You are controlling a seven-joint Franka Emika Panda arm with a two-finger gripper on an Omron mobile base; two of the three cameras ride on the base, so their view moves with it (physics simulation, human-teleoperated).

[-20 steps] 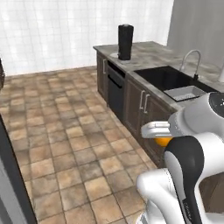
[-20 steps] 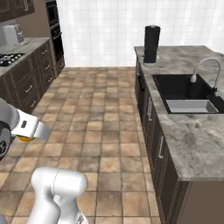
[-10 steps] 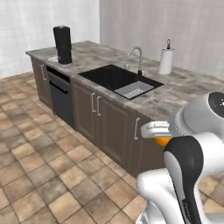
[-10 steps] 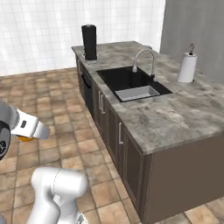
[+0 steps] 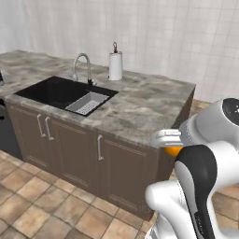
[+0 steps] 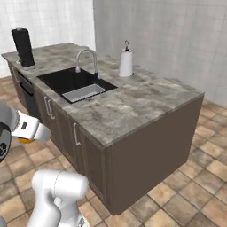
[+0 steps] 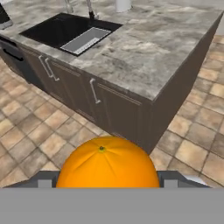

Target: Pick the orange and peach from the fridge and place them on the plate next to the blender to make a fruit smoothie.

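One orange (image 7: 108, 162) — clenched in the end effector (image 7: 108, 183) — one blender (image 6: 23, 47) on counter (image 6: 133, 99).

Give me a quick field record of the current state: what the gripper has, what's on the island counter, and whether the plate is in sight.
gripper: shut on the orange
orange: bright, uniform colour, stem dimple facing the hand camera
counter: grey stone island over dark cabinets
sink: black basin with a curved faucet behind it
paper towel roll: upright on the counter, beyond the sink
blender: black, at the far left end of the counter
plate: cannot tell from these views
floor: brown tiles
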